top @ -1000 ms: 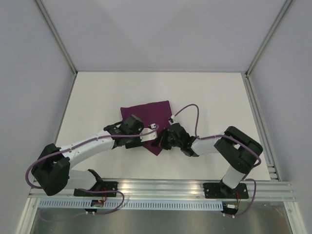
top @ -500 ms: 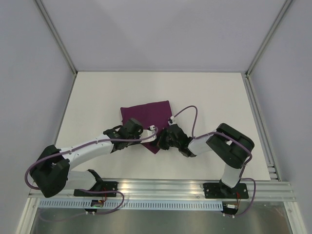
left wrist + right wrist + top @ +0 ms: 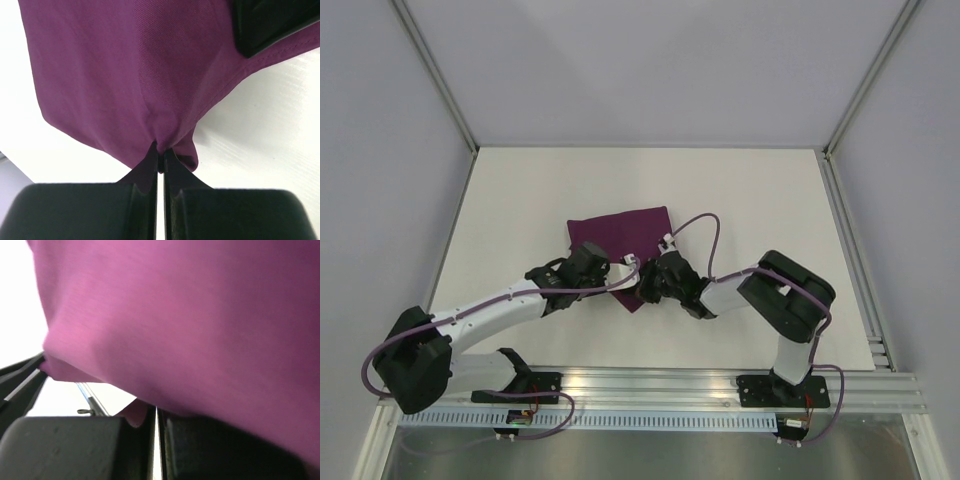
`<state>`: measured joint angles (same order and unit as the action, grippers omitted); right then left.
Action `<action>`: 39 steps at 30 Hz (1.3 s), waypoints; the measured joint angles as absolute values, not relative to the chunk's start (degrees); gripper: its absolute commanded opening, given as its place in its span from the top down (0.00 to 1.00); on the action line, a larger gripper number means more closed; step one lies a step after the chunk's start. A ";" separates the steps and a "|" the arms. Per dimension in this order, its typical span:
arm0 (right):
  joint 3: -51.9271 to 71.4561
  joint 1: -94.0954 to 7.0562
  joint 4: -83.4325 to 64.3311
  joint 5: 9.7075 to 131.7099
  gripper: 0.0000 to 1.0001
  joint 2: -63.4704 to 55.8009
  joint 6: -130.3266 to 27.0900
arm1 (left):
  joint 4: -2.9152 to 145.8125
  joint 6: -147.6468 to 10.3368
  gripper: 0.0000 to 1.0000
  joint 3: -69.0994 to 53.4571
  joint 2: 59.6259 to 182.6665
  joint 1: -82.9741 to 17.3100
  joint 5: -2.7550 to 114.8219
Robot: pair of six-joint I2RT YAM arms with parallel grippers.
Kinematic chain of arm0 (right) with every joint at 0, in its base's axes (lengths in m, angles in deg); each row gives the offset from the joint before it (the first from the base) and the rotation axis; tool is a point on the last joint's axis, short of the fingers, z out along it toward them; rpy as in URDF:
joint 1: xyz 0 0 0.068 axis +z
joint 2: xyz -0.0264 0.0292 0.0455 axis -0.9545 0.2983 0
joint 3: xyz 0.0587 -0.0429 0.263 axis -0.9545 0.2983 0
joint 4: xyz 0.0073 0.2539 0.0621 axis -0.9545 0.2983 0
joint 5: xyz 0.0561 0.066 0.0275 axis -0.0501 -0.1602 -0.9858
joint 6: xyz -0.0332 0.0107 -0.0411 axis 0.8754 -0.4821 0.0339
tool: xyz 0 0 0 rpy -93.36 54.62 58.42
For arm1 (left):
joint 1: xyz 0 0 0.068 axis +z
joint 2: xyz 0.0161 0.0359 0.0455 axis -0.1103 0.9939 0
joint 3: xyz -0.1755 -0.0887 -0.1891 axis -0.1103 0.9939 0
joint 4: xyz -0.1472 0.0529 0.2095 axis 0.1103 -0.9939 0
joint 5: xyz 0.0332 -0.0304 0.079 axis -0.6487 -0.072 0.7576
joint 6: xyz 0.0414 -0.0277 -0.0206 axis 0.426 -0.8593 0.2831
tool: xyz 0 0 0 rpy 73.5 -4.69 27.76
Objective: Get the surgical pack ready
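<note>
My left gripper (image 3: pixel 160 159) is clamped on the cloth's (image 3: pixel 620 235) left edge and my right gripper is close to its near corner, which points toward my bases.

In the top view, the near corner of the purple cloth (image 3: pixel 620 232) sticks out below the left gripper (image 3: pixel 621 277) and the right gripper (image 3: pixel 643 289), whose fingertips are too small to be made out there. In the left wrist view, the cloth is cut off by the top edge beyond the pincer. A black shape (image 3: pixel 275 25) beyond it to the right is cropped by the corner. In the right wrist view, the cloth is blurred, draped over the pincer's fingers (image 3: pixel 210 450) and cropped above and to the right.
</note>
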<state>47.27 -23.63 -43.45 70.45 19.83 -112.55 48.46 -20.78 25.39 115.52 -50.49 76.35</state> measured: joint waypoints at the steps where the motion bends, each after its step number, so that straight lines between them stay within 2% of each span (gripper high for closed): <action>1: 46.72 -23.63 -43.49 70.38 0.99 19.90 -112.55 | 48.22 -21.00 1.00 25.32 115.19 -50.49 76.15; 12: 36.62 -23.54 -44.49 70.89 0.99 24.21 -112.72 | 47.30 -22.46 1.00 24.64 111.02 -50.41 74.88; 25: 36.17 -23.39 -54.79 74.71 1.00 27.53 -115.74 | 47.48 -22.46 1.00 24.54 110.62 -50.17 74.71; 39: 37.74 -23.26 -62.99 91.28 0.99 31.20 -115.98 | 48.22 -22.33 1.00 24.40 109.77 -50.08 74.58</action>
